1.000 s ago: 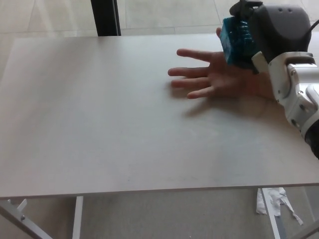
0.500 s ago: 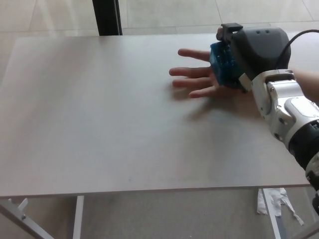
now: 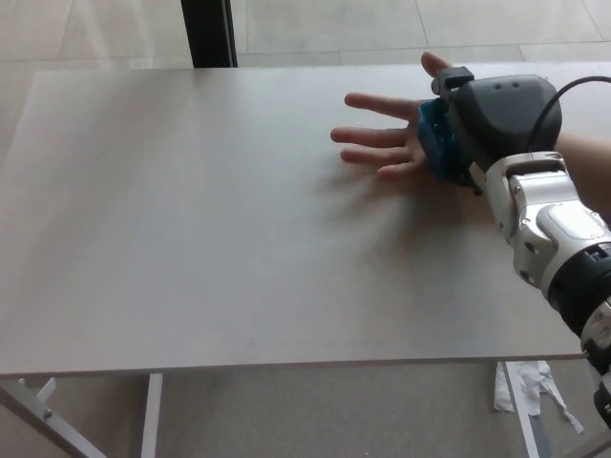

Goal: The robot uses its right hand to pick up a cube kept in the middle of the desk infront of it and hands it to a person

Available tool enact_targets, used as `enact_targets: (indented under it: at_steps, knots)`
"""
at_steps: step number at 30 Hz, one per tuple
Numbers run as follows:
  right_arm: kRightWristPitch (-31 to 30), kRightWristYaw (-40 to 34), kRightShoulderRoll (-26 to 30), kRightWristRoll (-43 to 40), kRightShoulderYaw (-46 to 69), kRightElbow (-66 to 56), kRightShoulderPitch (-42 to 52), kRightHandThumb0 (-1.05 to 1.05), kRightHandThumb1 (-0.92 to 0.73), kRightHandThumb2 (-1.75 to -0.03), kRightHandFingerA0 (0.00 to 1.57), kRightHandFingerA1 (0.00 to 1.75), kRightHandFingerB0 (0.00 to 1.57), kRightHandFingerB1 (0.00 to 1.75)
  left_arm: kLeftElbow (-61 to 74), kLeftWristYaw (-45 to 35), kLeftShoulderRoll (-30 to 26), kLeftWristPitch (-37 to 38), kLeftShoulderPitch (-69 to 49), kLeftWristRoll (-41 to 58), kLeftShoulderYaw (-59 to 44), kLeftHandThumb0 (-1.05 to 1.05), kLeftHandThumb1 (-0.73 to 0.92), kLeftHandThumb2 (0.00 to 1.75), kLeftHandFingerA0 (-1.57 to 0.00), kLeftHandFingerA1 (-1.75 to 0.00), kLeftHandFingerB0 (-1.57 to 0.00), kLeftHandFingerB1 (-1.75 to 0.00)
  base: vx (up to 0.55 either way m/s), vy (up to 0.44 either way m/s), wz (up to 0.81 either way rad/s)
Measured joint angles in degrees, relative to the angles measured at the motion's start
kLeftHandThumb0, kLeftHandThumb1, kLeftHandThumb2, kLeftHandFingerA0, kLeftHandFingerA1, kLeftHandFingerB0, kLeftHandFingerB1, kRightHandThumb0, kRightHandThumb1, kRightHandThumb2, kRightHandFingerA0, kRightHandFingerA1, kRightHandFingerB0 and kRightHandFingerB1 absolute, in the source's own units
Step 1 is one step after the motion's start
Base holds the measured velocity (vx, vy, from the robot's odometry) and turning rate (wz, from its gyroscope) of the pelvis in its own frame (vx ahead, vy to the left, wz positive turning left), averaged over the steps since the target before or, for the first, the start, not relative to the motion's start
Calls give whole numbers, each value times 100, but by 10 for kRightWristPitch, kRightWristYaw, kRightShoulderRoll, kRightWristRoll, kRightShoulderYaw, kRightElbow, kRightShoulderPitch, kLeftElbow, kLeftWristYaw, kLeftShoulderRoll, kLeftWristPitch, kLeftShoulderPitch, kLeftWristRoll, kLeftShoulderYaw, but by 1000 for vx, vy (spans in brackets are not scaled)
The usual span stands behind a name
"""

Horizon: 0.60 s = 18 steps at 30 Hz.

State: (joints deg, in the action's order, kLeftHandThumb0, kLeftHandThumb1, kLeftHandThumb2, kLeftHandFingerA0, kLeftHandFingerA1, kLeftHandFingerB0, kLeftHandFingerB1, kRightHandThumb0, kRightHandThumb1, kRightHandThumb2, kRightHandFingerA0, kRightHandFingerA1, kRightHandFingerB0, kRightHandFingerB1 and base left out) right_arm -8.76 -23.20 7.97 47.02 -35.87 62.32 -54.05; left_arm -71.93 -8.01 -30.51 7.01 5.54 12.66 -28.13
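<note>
Cube (image 3: 437, 145), blue and mostly hidden, is sitting clamped in my right hand (image 3: 492, 119), with only its left face peeking out past my dark grey casing. I am holding it pressed between my fingers and the body of my hand, though the fingers themselves are largely out of sight behind the cube and the casing. Directly beneath my hand and the cube, a person's hand (image 3: 391, 143) is lying palm up on the desk (image 3: 210, 239), its fingers spreading out to my left and its thumb poking up just beyond my hand on the far side. The cube is lying over that open palm; I cannot tell whether it is touching the skin or hanging just above it. The person's forearm is reaching in from my right, passing behind my wrist.

My white and grey forearm (image 3: 549, 229) is angling back toward me and to my right, crossing the right edge of the desk. A black cable is curving away from the far side of my hand toward the right edge of the view.

To my left the pale desk surface is stretching away. Beyond my hand, past the far edge of the desk, a dark upright post (image 3: 208, 31) is standing on the tiled floor. Below my forearm, a scrap of white paper (image 3: 525, 386) is lying on the floor.
</note>
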Motion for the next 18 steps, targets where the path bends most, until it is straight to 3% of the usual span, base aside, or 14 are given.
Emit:
enact_targets:
  at_steps: [1, 3, 4, 7, 8, 9, 11, 12, 14, 15, 17, 18]
  knots:
    - [-3, 4, 0, 0, 0, -6, 2, -47, -47, -92, 76, 93, 47, 60, 0, 0, 0, 1, -1, 0, 1, -62, 49, 56, -75, -58, -63, -43, 0, 0, 0]
    - [-6, 8, 1, 0, 0, -16, 5, -47, -47, -92, 76, 93, 47, 60, 0, 0, 0, 2, -2, 0, 1, -62, 49, 56, -75, -58, -63, -43, 0, 0, 0]
    - [-6, 10, 2, 0, 0, -20, 7, -46, -64, -59, 65, 64, 58, 46, 0, 0, 0, 2, -3, 0, 1, -64, 47, 55, -84, -62, -66, -44, 0, 0, 0]
    - [-9, 9, 4, 1, 1, -27, 11, -48, -67, -60, 67, 61, 56, 45, 0, -1, 0, 2, -3, 0, 1, -61, 46, 55, -86, -61, -67, -44, 0, 0, 0]
    - [-10, 9, 4, 1, 2, -28, 11, -48, -67, -59, 73, 70, 57, 46, 0, -1, 0, 2, -3, 0, 1, -59, 48, 55, -83, -60, -67, -45, 0, 0, 0]
    - [-11, 9, 5, 1, 3, -30, 12, -48, -68, -61, 60, 56, 60, 47, 0, -1, 0, 2, -3, 0, 0, -62, 47, 55, -83, -61, -66, -44, 0, 0, 0]
    - [-11, 9, 7, 0, 4, -31, 12, -48, -67, -60, 61, 55, 62, 47, 0, -2, 0, 2, -3, 1, -1, -62, 47, 55, -83, -61, -67, -45, 0, 0, 0]
    - [-11, 8, 8, 0, 5, -32, 12, -49, -67, -60, 71, 66, 62, 47, 0, -2, 1, 2, -3, 1, -1, -63, 47, 55, -85, -63, -67, -45, 0, 0, 0]
    - [-11, 6, 10, 0, 6, -34, 13, -48, -67, -60, 75, 68, 62, 46, 0, -2, 2, 2, -3, 1, -1, -62, 47, 55, -86, -63, -68, -45, 0, 0, 0]
    - [-11, 4, 11, 0, 7, -34, 14, -48, -68, -60, 84, 78, 63, 46, 0, -2, 3, 2, -4, 1, -1, -62, 50, 56, -78, -58, -62, -42, 0, 0, 0]
    - [-10, 1, 12, 0, 7, -33, 14, -48, -68, -60, 84, 78, 63, 46, 0, -3, 4, 3, -5, 0, 1, -62, 50, 56, -78, -58, -62, -42, 0, 0, 0]
    - [-10, 0, 12, 1, 7, -32, 14, -48, -68, -60, 61, 60, 62, 46, 0, -3, 5, 3, -6, -1, 2, -65, 37, 81, -76, -68, -58, -56, 0, 0, 0]
